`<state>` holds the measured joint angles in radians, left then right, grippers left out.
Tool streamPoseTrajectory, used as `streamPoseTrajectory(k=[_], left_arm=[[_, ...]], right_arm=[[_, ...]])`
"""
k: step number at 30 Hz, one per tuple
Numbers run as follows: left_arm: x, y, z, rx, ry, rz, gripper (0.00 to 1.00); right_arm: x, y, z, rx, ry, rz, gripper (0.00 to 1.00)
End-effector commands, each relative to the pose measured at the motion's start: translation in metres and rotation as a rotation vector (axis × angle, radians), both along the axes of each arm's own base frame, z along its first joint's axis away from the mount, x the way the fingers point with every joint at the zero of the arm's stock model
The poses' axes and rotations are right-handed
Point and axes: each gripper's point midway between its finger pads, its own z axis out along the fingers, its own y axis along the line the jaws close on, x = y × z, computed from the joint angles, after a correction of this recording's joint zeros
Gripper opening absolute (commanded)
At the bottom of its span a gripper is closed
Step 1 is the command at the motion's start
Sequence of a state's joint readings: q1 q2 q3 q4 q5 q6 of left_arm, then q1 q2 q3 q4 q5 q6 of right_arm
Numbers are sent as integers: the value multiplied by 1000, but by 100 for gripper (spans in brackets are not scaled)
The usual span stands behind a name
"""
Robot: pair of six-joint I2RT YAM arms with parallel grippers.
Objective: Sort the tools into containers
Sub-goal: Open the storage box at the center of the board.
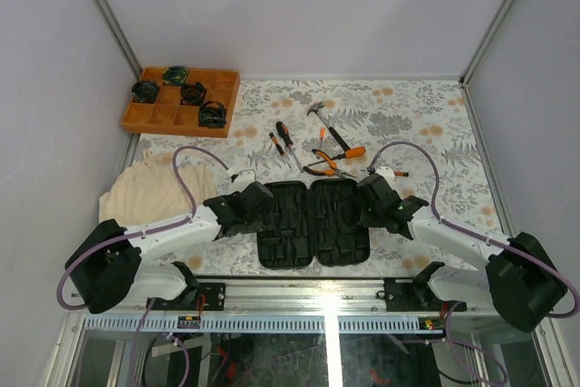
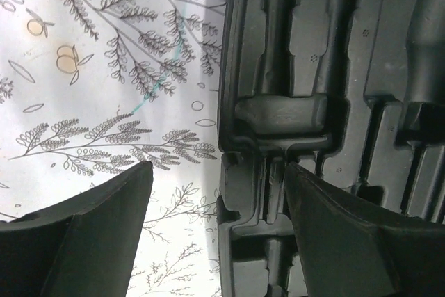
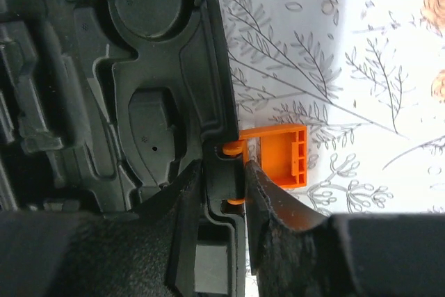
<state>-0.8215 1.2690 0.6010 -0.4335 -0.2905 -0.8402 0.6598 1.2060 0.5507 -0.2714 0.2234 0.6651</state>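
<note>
The black tool case (image 1: 313, 228) lies open flat on the table's near middle, its moulded slots empty. My left gripper (image 1: 256, 198) is open and straddles the case's left rim (image 2: 233, 172); one finger is over the table, the other over the slots. My right gripper (image 1: 367, 197) is shut on the case's right rim (image 3: 222, 137), beside the orange latch (image 3: 281, 154). Behind the case lie the tools: several screwdrivers (image 1: 284, 138), pliers (image 1: 331, 162) and a small hammer (image 1: 324, 122).
An orange gridded tray (image 1: 149, 115) with several black-green coiled items stands at the back left. A beige cloth (image 1: 149, 192) lies behind the left arm. White walls close the table on three sides.
</note>
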Motion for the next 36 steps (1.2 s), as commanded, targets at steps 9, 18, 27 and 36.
streamPoseTrajectory(k=[9,18,27,36], left_arm=[[29,-23,28,-44,-94,-50,75],[37,-12,74,-103,-204,-29,75],[38,2,125,-197,-313,-21,77],[48,21,126,-252,-273,13,77]], right_arm=[[-22,-5,5,106,29,-98,43],[26,-9,71,-61,-184,52,64],[69,21,103,-131,-250,232,73],[125,55,102,-5,-212,356,63]])
